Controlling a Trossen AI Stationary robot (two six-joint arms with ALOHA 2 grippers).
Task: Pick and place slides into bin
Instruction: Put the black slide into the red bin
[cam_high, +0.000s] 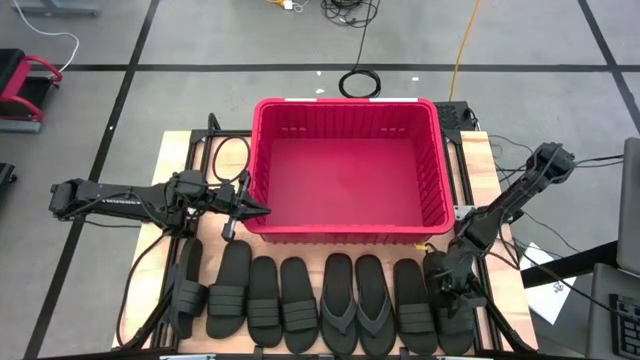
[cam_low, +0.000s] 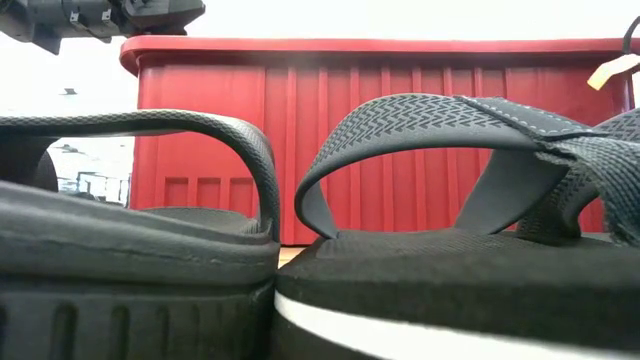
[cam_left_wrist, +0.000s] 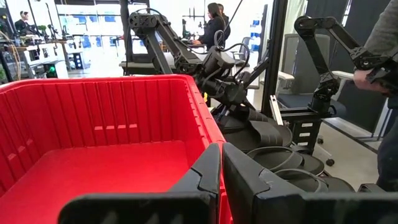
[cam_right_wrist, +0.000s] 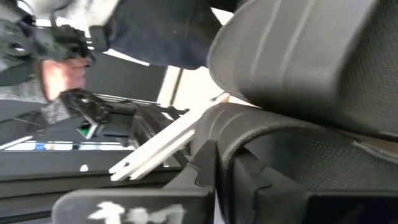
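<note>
Several black slides (cam_high: 300, 305) lie in a row, soles down, along the table's near edge, in front of the red bin (cam_high: 345, 225). The bin's floor (cam_left_wrist: 93, 174) is bare. My left gripper (cam_high: 255, 208) is shut and empty, level over the bin's near left corner (cam_left_wrist: 205, 118). It also shows in the low view (cam_low: 100, 15). My right gripper (cam_high: 447, 280) points down at the rightmost slide (cam_high: 452, 305) and is shut at its strap (cam_right_wrist: 292, 124). My right gripper comes from above at the rightmost slide, its fingers (cam_right_wrist: 208, 158) closed at the edge of the ribbed strap (cam_right_wrist: 214, 134). The strap's edge runs down into the narrow gap between them. I cannot tell how much of the strap is between them. The slide's sole stays on the table.
The slides lie close side by side, with a thong-style pair (cam_high: 355, 305) in the middle. The bin's tall near wall (cam_low: 400, 150) stands just behind them. A person's hand (cam_right_wrist: 59, 74) and other robot arms (cam_left_wrist: 217, 68) show beyond the table's right side.
</note>
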